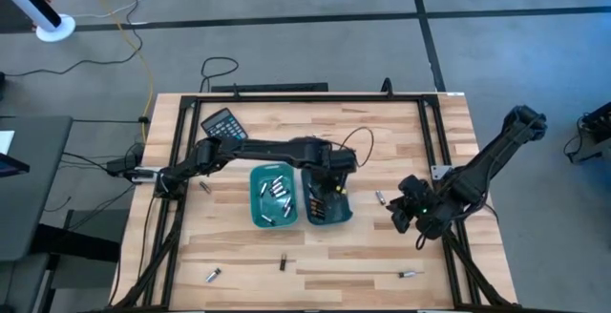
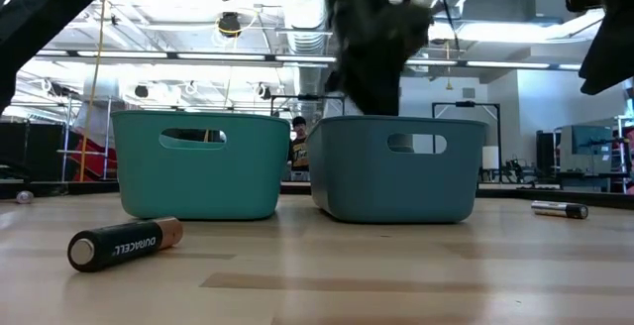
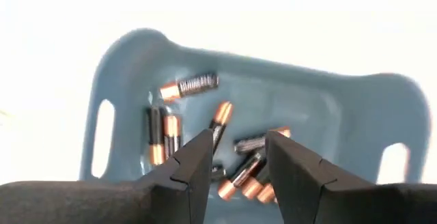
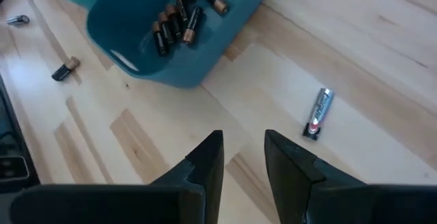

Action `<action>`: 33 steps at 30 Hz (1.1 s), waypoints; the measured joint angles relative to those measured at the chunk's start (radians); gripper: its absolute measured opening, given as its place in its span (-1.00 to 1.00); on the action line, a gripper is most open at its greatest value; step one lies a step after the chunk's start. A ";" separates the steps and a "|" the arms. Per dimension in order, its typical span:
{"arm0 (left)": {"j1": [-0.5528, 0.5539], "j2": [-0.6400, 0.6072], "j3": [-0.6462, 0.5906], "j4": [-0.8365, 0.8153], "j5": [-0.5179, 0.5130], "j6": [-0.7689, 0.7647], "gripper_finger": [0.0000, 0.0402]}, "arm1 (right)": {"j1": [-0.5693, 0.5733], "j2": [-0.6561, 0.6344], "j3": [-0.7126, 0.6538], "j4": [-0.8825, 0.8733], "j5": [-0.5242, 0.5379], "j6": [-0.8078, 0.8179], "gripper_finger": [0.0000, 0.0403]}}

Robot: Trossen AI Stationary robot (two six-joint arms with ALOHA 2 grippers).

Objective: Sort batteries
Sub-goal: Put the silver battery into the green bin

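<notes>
Left gripper (image 3: pixel 237 157): over right bin (image 1: pixel 326 216), jaws apart, empty; dark cell (image 3: pixel 217 123) just beyond. Right gripper (image 4: pixel 243 157): open, near silver cell (image 4: pixel 318 113).

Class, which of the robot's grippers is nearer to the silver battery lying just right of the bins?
Right. The right gripper hovers beside the silver battery; the left gripper hangs over the right bin, farther off.

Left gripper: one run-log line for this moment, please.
left gripper: jaws open over right bin | right gripper: empty, near silver battery | loose batteries remain
</notes>
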State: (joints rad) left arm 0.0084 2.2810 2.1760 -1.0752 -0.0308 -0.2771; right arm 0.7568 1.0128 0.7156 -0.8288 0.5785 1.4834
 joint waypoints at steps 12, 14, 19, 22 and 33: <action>0.021 -0.105 0.147 -0.021 -0.064 -0.131 -0.38 | 0.053 -0.389 -0.322 0.180 -0.008 -0.059 -0.39; 0.024 -0.130 0.147 -0.050 -0.087 -0.168 -0.39 | 0.043 -0.444 -0.354 0.185 -0.009 -0.068 -0.39; 0.025 -0.190 0.147 -0.185 -0.171 -0.233 -0.42 | 0.000 -0.524 -0.400 0.184 -0.010 -0.071 -0.39; 0.026 -0.222 0.137 -0.285 -0.184 -0.248 -0.45 | -0.022 -0.538 -0.404 0.188 -0.030 -0.104 -0.39; 0.025 -0.402 -0.250 -0.247 -0.269 -0.286 -0.55 | -0.055 -0.536 -0.404 0.194 -0.060 -0.145 -0.39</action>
State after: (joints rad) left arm 0.0332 1.8789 1.9258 -1.3217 -0.2996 -0.5630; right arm 0.7021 0.4770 0.3115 -0.6346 0.5182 1.3379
